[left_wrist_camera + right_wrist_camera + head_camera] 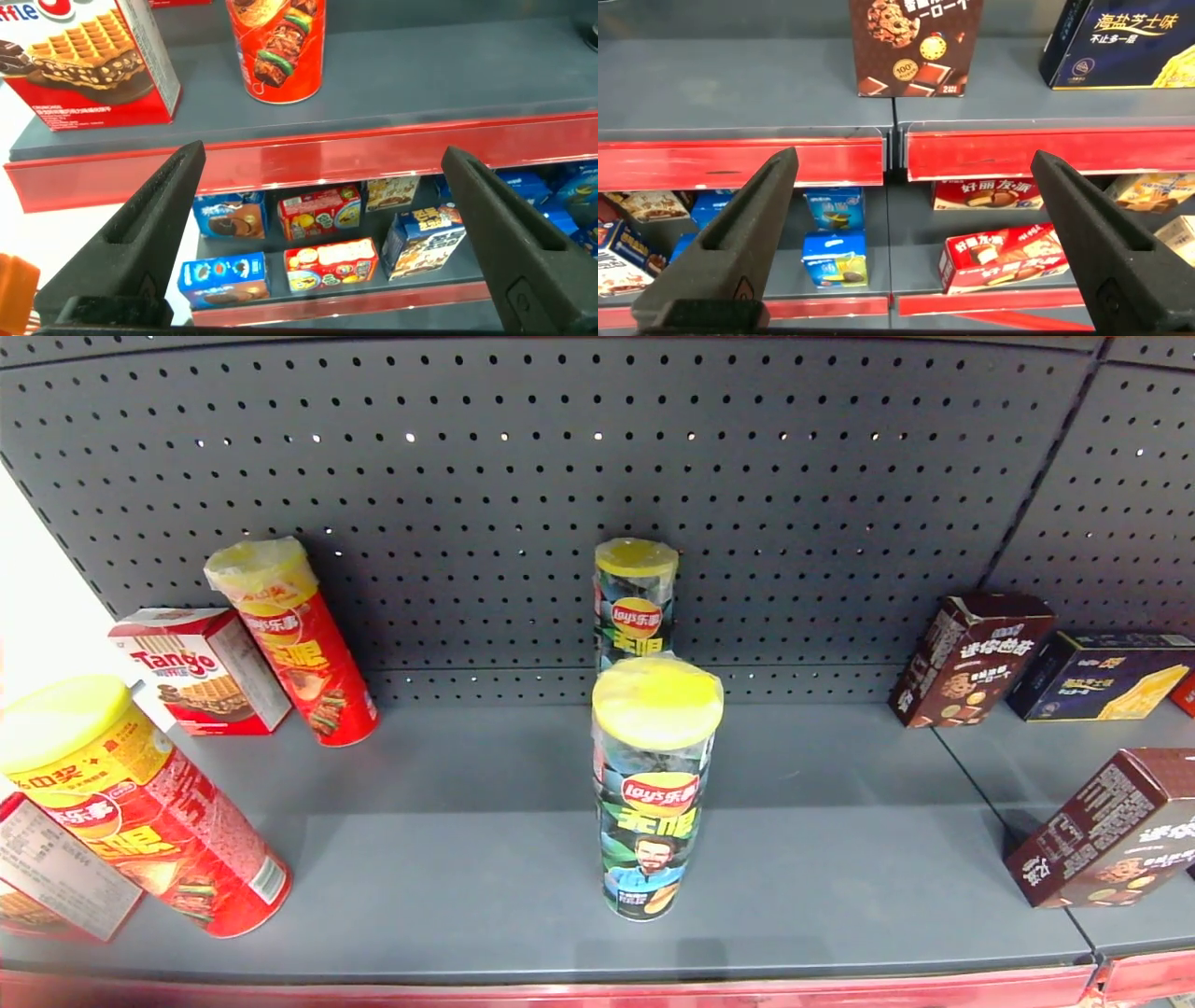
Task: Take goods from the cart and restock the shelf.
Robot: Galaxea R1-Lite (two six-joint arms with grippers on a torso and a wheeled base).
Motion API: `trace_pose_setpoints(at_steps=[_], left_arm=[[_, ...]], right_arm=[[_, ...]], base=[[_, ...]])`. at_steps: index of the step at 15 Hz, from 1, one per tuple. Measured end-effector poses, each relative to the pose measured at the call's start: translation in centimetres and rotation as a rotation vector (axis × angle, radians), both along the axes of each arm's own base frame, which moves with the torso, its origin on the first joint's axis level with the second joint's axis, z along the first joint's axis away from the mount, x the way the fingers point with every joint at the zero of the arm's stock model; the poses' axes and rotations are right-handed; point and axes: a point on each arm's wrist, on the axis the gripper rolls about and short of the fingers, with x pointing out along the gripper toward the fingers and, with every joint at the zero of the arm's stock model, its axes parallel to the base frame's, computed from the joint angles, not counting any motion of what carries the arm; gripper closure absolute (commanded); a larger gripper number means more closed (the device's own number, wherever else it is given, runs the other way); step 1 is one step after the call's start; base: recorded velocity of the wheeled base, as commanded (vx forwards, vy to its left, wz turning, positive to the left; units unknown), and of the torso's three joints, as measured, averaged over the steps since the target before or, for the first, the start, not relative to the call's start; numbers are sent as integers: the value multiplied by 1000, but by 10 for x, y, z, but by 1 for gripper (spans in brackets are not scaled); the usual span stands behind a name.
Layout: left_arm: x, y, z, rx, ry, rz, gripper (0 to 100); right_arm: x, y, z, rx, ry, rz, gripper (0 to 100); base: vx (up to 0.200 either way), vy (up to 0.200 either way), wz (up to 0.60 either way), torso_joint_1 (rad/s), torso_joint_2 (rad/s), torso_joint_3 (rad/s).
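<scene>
The grey shelf (840, 859) holds two dark chip cans with yellow lids, one in front (653, 793) and one behind it (636, 602) by the pegboard. Two red chip cans (294, 639) (140, 807) and a wafer box (201, 667) stand at the left. My left gripper (322, 154) is open and holds nothing, in front of the shelf's red edge (392, 149), below a red can (278, 47) and a wafer box (89, 61). My right gripper (915, 157) is open too, facing the red edge below a brown cookie box (910, 47).
Brown cookie boxes (971, 658) (1106, 826) and a dark blue box (1102, 677) stand at the right. The shelf below carries small snack boxes (322, 238) (999, 257). Bare shelf lies on both sides of the front dark can.
</scene>
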Motion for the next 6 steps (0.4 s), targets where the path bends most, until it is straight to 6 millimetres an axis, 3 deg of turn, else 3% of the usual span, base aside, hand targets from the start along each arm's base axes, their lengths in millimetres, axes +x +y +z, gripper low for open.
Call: trace_pose_setpoints(at_steps=[6], left_arm=[[0,0,0,0,0,1,0]], right_arm=[[0,0,0,-3,0,0,0]], base=[[0,0,0,0,0,0]])
